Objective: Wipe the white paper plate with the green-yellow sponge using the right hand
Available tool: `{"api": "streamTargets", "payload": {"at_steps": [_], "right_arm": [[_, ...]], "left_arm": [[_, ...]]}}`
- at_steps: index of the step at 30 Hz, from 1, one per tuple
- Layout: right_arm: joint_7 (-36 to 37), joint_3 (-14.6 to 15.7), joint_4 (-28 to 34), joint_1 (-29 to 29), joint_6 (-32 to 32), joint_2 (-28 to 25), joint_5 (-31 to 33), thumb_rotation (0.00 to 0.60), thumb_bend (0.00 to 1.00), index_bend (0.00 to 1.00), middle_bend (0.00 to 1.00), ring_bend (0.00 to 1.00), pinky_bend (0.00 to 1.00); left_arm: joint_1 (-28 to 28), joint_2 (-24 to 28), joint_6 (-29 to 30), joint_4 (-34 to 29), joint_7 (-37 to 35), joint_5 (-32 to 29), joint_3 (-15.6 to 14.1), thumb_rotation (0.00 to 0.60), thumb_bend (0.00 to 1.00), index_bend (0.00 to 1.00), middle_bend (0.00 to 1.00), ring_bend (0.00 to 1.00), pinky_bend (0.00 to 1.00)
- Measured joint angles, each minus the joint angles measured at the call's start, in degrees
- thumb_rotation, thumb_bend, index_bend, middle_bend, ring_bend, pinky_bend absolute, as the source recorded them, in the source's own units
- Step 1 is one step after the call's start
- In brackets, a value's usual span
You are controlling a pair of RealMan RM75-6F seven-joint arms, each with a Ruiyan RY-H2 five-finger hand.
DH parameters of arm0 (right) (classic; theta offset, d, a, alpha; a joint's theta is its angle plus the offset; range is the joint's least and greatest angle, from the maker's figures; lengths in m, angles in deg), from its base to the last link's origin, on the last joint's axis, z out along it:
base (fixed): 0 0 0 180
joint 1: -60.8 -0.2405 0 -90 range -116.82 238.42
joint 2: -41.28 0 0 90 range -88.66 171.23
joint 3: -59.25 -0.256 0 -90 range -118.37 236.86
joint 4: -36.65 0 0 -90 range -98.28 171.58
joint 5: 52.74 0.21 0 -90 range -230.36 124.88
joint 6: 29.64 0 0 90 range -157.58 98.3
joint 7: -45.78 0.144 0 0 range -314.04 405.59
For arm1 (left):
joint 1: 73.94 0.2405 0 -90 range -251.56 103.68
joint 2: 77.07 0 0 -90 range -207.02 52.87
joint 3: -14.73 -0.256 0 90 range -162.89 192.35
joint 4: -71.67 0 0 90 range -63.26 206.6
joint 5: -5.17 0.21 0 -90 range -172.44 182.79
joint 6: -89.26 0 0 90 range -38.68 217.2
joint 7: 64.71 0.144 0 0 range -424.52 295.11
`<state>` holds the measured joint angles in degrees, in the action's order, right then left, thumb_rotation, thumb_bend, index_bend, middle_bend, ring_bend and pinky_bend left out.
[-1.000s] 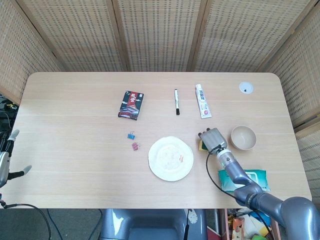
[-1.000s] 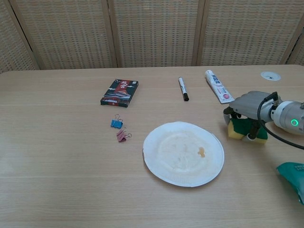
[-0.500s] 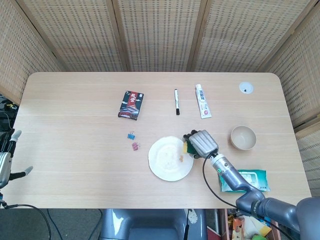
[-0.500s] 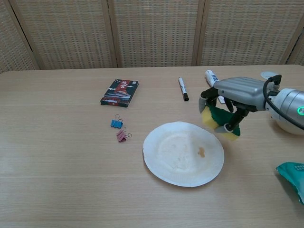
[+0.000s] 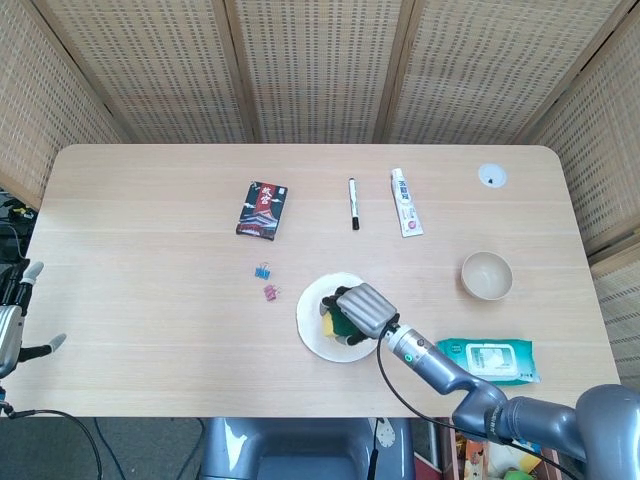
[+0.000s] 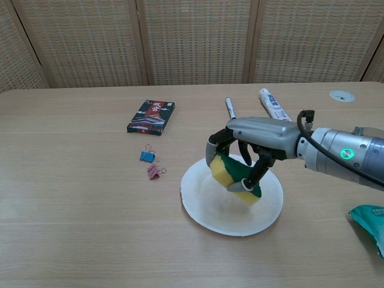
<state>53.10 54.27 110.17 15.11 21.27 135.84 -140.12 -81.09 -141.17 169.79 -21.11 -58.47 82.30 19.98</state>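
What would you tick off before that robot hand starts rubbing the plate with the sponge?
1. Sponge held by the right hand: ok, fingers grip it.
2. Sponge over the white paper plate: ok, both views agree.
3. Sponge touching the plate: cannot tell; the chest view suggests it hangs just above.
4. Plate lying flat on the table: ok.
5. Binder clips away from the plate: ok, they lie apart to its side.
6. Left hand out of the way: ok, at the table's left edge.

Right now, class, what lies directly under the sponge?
The white paper plate lies below the sponge held by the right hand. Whether they touch is unclear; the plate's middle is covered.
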Motion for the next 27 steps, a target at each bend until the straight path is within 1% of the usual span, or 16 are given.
{"api": "streamTargets", "payload": {"at_steps": [6,14,23,27], "right_arm": [[0.7,0.3,-7.6,-1.1,0.5,4.6,-1.1,0.6,0.23,0.4,0.5,0.35,0.55],[2.9,1.6,-17.0,-1.4,2.7,9.0,-3.0,0.6,0.24,0.41,0.51,0.35,0.55],[6.3,3.7,-24.6,-0.9,3.4,12.6,-4.1,0.6,0.25,0.41,0.51,0.35,0.55],[8.0,4.8,-27.3,-0.5,3.6,13.3,-4.5,0.6,0.25,0.43,0.51,0.35,0.55]], "left_arm": [[-0.1,0.2,-0.4,0.2,-0.5,-0.6,0.1,0.6,0.0,0.0,0.0,0.0,0.0],[-0.4,0.3,-1.0,0.2,-0.4,-1.0,0.2,0.6,0.0,0.0,0.0,0.0,0.0],[-0.2,0.9,-0.7,-0.4,-1.2,-0.8,0.2,0.6,0.0,0.0,0.0,0.0,0.0],[-0.3,0.7,-0.9,-0.3,-1.0,-0.8,0.1,0.6,0.0,0.0,0.0,0.0,0.0]]}}
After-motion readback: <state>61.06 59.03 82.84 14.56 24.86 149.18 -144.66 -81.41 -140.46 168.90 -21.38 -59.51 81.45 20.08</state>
